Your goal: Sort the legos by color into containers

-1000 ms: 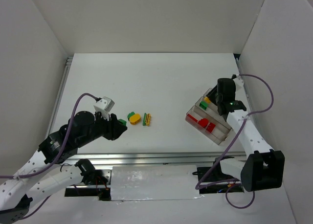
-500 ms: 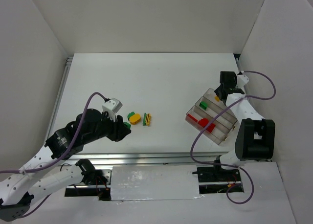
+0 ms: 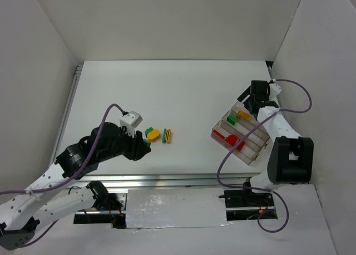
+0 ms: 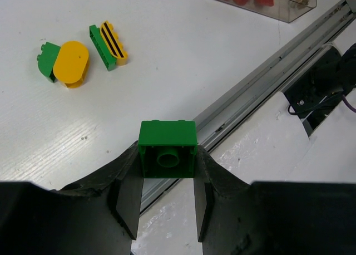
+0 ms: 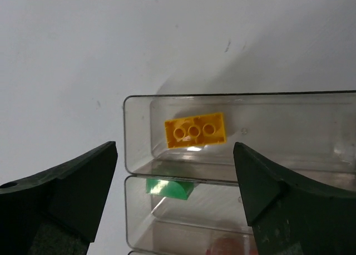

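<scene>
My left gripper (image 3: 143, 147) (image 4: 167, 158) is shut on a green square lego (image 4: 167, 149), hanging over the table's near edge. Two loose pairs lie on the table: a green piece under a yellow rounded one (image 3: 151, 134) (image 4: 67, 63), and a green and yellow striped one (image 3: 167, 136) (image 4: 108, 43). My right gripper (image 3: 245, 102) (image 5: 175, 149) stands open above the far end of the clear container tray (image 3: 258, 150) (image 5: 127, 133). A yellow lego (image 5: 194, 131) lies in the end compartment, a green rounded one (image 5: 168, 187) in the middle, red ones (image 3: 231, 139) in the third.
An aluminium rail (image 3: 167, 180) (image 4: 261, 82) runs along the table's near edge, with cables and a cut-out below it. White walls enclose the table on three sides; the right wall stands close behind the right arm.
My right gripper has opened and the yellow lego now lies in the tray's end compartment. My left arm has carried the green lego a little to the right.
</scene>
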